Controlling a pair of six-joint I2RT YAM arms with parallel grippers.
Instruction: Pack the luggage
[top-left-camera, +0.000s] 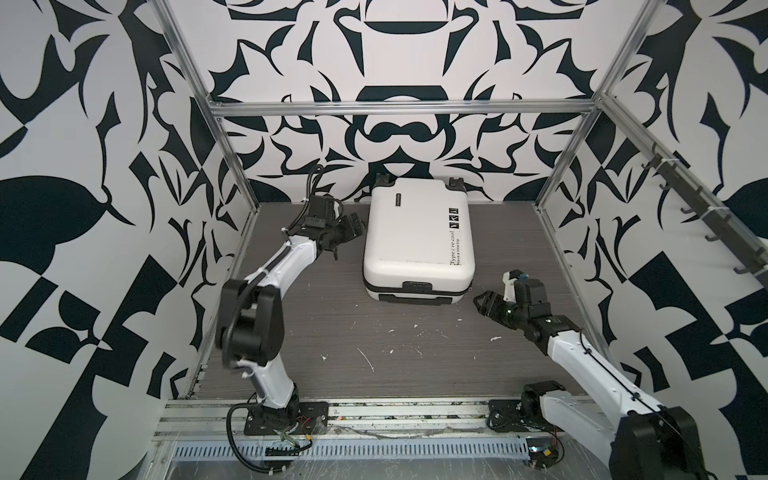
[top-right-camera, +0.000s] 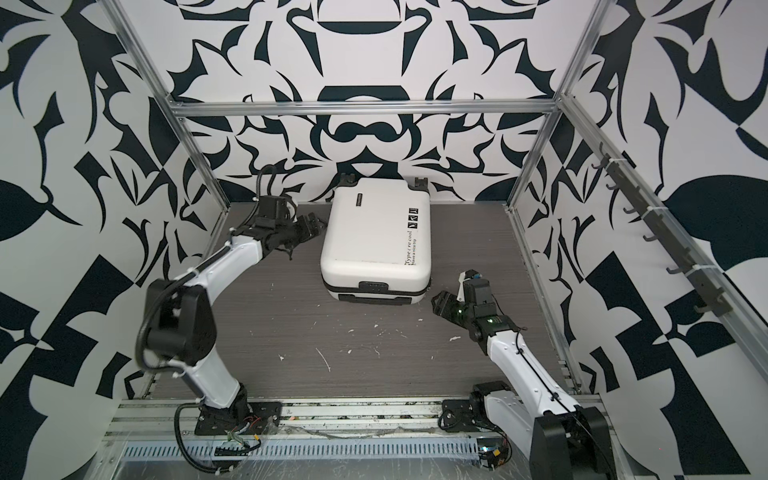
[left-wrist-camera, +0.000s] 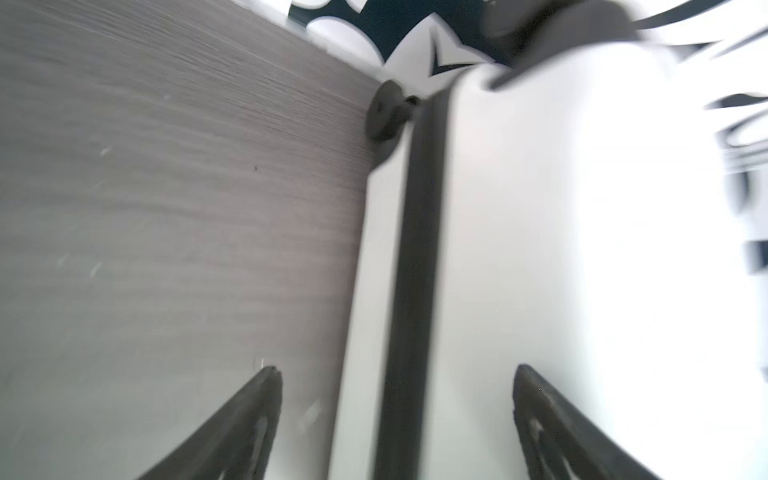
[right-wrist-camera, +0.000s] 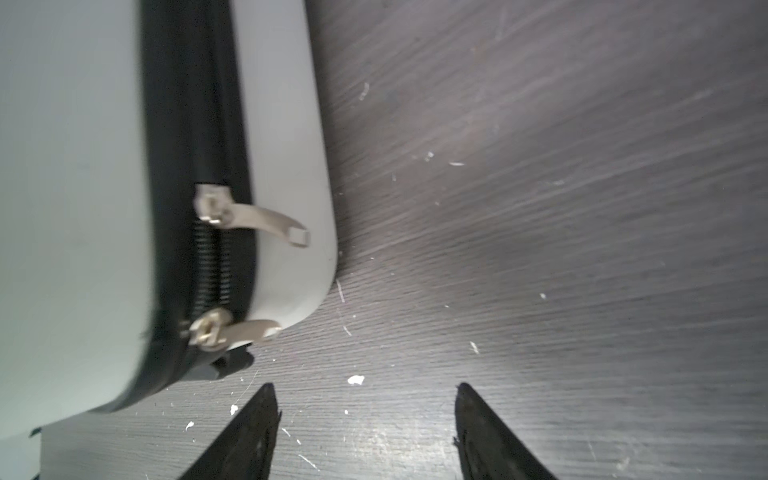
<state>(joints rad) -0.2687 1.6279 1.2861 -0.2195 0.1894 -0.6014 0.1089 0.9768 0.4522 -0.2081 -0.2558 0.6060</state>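
Observation:
The luggage (top-left-camera: 417, 241) (top-right-camera: 376, 241) is a white hard-shell suitcase lying flat and closed at the back middle of the table, wheels toward the back wall. My left gripper (top-left-camera: 354, 226) (top-right-camera: 312, 224) is open beside its left side. In the left wrist view the spread jaws (left-wrist-camera: 397, 374) frame the black zipper band (left-wrist-camera: 415, 249), with nothing gripped, and a black wheel (left-wrist-camera: 388, 112) shows beyond. My right gripper (top-left-camera: 483, 302) (top-right-camera: 440, 301) (right-wrist-camera: 365, 390) is open over bare table by the front right corner. Two metal zipper pulls (right-wrist-camera: 257, 220) (right-wrist-camera: 232, 328) sit close together there.
The grey wood-grain table (top-left-camera: 332, 332) carries small white flecks. Aluminium frame posts stand at its back corners, and a rail of black hooks (top-left-camera: 706, 224) runs along the right wall. Patterned black-and-white walls close in three sides.

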